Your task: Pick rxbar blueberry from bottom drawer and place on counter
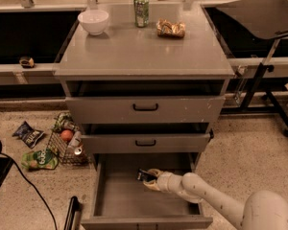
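Note:
The bottom drawer (117, 200) stands pulled open under two shut drawers with black handles. My gripper (148, 177) reaches into it from the right, near the drawer's back middle. It is shut on the rxbar blueberry (142, 174), a small dark bar that sticks out to the left of the fingers, above the drawer floor. The counter (134, 54) is the grey top of the cabinet, above.
On the counter stand a white bowl (93, 20), a green can (141, 10) and a gold-brown snack bag (171, 28). A wire basket (65, 145) and snack bags (29, 134) lie on the floor at left. A black table (259, 13) stands at right.

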`<state>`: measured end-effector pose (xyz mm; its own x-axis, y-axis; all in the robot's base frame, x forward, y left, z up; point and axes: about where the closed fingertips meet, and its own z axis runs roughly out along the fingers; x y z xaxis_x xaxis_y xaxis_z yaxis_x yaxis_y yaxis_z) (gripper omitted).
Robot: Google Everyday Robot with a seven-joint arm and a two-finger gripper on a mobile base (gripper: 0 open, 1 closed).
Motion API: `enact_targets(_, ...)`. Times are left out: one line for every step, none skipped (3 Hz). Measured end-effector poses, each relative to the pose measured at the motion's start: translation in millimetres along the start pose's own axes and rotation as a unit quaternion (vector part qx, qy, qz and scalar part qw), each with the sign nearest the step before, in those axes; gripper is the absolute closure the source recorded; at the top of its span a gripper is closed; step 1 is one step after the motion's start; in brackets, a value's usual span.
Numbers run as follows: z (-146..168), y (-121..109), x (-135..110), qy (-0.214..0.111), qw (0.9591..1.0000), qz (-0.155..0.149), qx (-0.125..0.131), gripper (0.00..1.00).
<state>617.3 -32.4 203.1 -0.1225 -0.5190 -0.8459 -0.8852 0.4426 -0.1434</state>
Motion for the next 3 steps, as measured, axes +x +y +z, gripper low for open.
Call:
enact_targets(0.2, 22.9, -7.7, -0.016, 0.999, 0.0, -0.041, 1.0)
enact_targets(0.2, 22.9, -7.8, -0.016, 0.999, 0.0, -0.041, 1.0)
enact_targets(-8.6, 34.9, -38.1, -0.029, 0.9945, -0.058, -0.082, 1.0)
